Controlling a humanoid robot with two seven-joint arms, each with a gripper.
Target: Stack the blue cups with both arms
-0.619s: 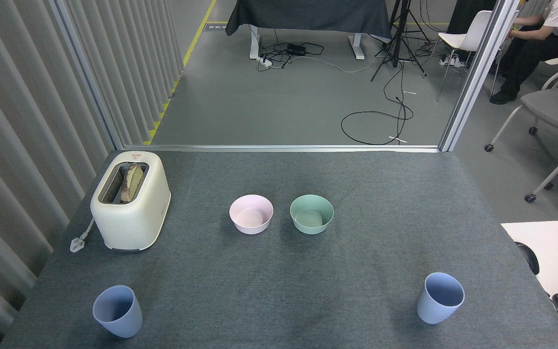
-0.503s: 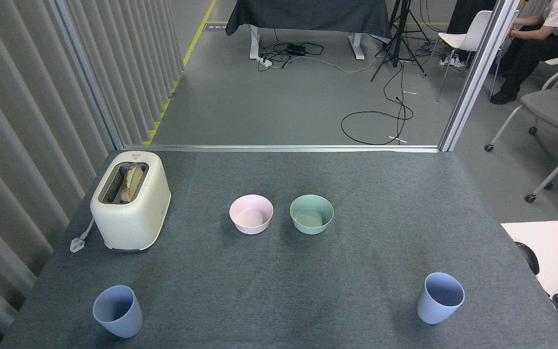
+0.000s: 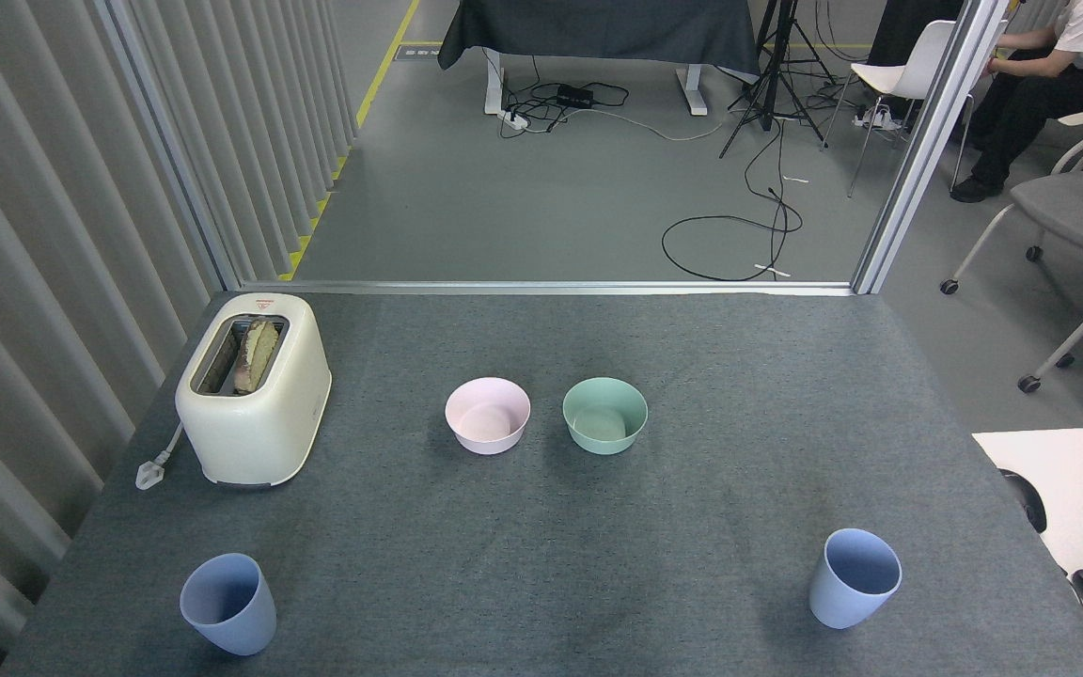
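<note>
- Here, the left blue cup (image 3: 228,603) stands upright at the near left of the grey table (image 3: 711,489); the right blue cup (image 3: 854,577) stands upright near right, well apart.
- Neither gripper is in view, so their grip cannot be told.
- Beyond, a pink bowl (image 3: 487,416) sits just beside a green bowl (image 3: 604,415).
- A cream toaster (image 3: 253,387) holding bread stands far left.

matte plastic cups (image 3: 227,603), felt-like table (image 3: 541,527)

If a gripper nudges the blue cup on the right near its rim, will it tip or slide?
The right blue cup looks tall and tapers to a narrow base, so it probably tips. The textured grey mat likely resists sliding. It seems empty, so probably light.
</note>
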